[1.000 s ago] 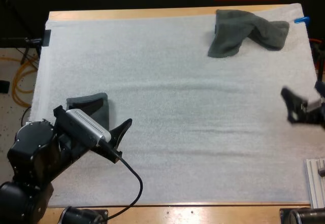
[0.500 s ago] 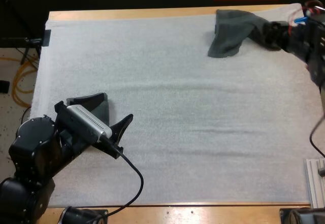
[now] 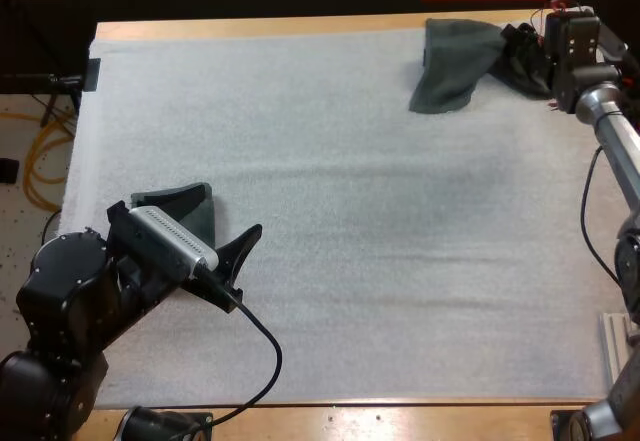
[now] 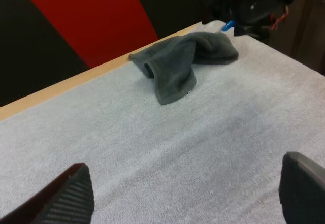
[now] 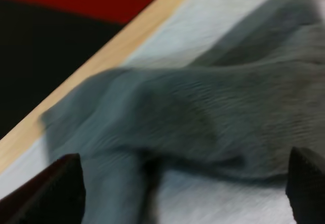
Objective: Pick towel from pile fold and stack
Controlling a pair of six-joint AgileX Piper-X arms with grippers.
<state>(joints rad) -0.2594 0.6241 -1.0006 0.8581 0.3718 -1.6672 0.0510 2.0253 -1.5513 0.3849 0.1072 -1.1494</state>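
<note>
A crumpled dark grey-green towel (image 3: 455, 66) lies far right on the desk (image 3: 300, 27), with the right gripper (image 5: 185, 183) spread at it. The left gripper (image 4: 188, 183), also spread, hovers over a flat dark grey-green towel (image 3: 200, 219) near left.

High cam looks down from behind over the mat (image 3: 350, 261). Left wrist cam looks across it. Right wrist cam's right up on the crumpled towel (image 5: 203, 112), which all three share.

Left gripper (image 3: 232, 211) high and level, fingers spread wide — right arm (image 3: 612, 143) stretched far forward, right gripper (image 3: 520, 46) fingers apart
</note>
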